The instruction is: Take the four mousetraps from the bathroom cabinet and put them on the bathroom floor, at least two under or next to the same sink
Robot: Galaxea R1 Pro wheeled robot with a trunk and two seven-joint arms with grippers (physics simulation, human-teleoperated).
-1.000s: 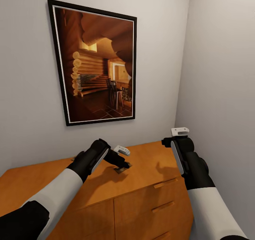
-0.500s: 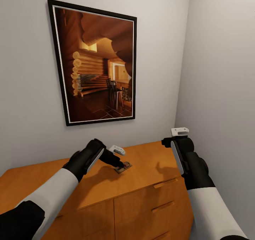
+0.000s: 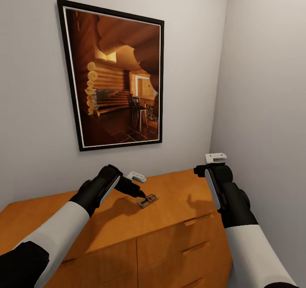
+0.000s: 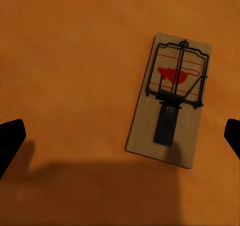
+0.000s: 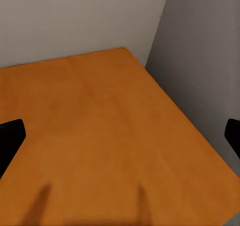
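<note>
So far little looks done: one mousetrap [image 4: 169,99] lies flat on the cabinet [image 3: 106,226] top, just right of the left gripper [image 3: 141,193], whose jaws are spread and empty. The right gripper [image 5: 120,136], also spread, hangs over bare wood near the corner.

White forearms, glossy black wrists with grey strips, white camera mounts.

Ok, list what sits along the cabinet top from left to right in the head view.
Left pincer → mousetrap lying flat on the cabinet top → bare wood → right pincer raised near the corner wall.
</note>
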